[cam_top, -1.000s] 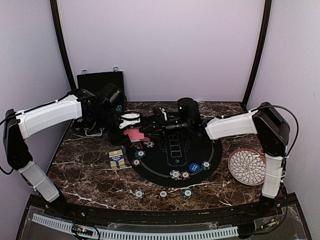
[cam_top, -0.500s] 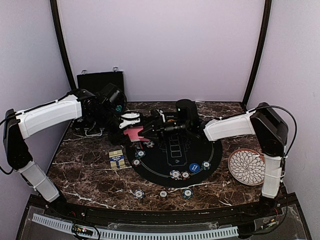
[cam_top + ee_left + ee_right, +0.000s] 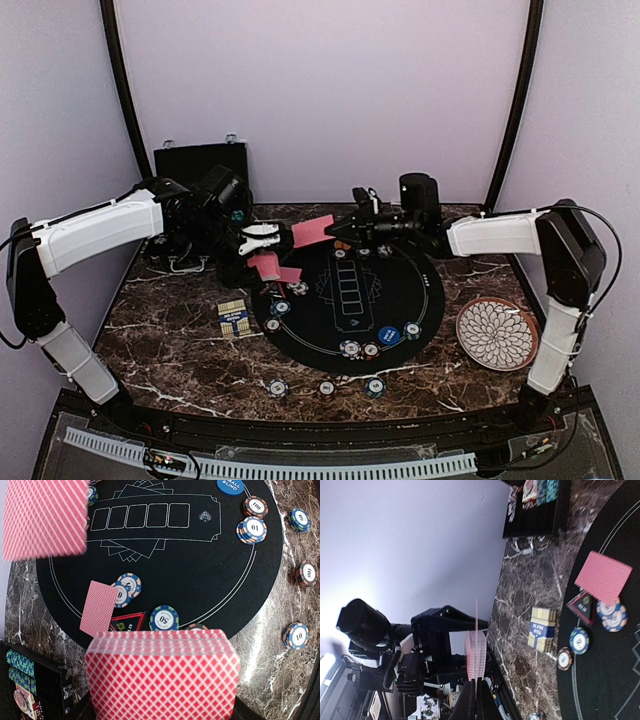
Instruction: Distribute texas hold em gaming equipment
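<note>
My left gripper (image 3: 258, 262) is shut on a deck of red-backed playing cards (image 3: 160, 675) at the left rim of the round black mat (image 3: 400, 300); the deck hides its fingers in the left wrist view. My right gripper (image 3: 345, 228) is shut on a single card (image 3: 313, 230), held in the air above the mat's far left; that card (image 3: 477, 640) shows edge-on between its fingers (image 3: 470, 702). Another card (image 3: 99, 607) lies face down on the mat beside a red-edged triangle marker (image 3: 127, 621). Poker chips (image 3: 350, 349) and a blue button (image 3: 389, 335) sit on the mat's near side.
Three chips (image 3: 326, 388) lie on the marble in front of the mat. A blue and yellow card box (image 3: 233, 318) lies left of the mat. The black case (image 3: 200, 160) stands open at the back left with chips inside. A white patterned plate (image 3: 497, 333) sits at the right.
My right gripper shut on one card at the deck, then drew back to the right and up with it. The left arm and its deck stayed put.
</note>
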`<state>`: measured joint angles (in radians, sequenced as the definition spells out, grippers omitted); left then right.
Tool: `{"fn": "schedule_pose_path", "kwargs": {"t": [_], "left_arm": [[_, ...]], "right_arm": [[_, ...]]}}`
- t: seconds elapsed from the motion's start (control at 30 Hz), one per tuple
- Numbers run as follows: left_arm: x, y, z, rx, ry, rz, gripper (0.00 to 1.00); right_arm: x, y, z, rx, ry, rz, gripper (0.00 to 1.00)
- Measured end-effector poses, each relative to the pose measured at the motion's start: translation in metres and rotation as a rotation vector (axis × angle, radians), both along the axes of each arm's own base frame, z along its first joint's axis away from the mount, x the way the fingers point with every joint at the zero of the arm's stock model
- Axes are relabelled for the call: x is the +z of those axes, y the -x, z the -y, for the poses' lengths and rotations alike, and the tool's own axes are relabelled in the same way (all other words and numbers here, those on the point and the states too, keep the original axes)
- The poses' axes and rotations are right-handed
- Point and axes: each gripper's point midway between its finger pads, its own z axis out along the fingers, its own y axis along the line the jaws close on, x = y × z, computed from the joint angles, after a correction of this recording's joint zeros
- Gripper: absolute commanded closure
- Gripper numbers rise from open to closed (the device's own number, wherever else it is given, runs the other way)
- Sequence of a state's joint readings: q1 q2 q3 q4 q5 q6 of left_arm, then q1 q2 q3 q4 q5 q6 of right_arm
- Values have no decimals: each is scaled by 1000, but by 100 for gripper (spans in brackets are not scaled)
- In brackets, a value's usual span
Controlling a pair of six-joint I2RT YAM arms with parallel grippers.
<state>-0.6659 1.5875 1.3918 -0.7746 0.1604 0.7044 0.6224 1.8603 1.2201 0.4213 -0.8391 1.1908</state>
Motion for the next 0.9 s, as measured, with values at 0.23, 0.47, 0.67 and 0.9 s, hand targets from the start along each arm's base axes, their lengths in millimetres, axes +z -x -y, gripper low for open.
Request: {"fn": "schedule_pose_path", "kwargs": {"t": [0.23,0.47,0.67,0.9], "left_arm": [[0,0,0,0,-1,-1,100],[-1,0,0,0,-1,-2,100],[-1,1,0,-1,0,-5,100],[-5,3,-1,-3,-4,-16,100]], "right_arm": [[-22,-62,65,-174,116,12,100],[-56,-128,89,-275,260,38,100],[-101,-161,90,-300,376,26,100],[-139,-178,87,-305,431,-4,100]]}}
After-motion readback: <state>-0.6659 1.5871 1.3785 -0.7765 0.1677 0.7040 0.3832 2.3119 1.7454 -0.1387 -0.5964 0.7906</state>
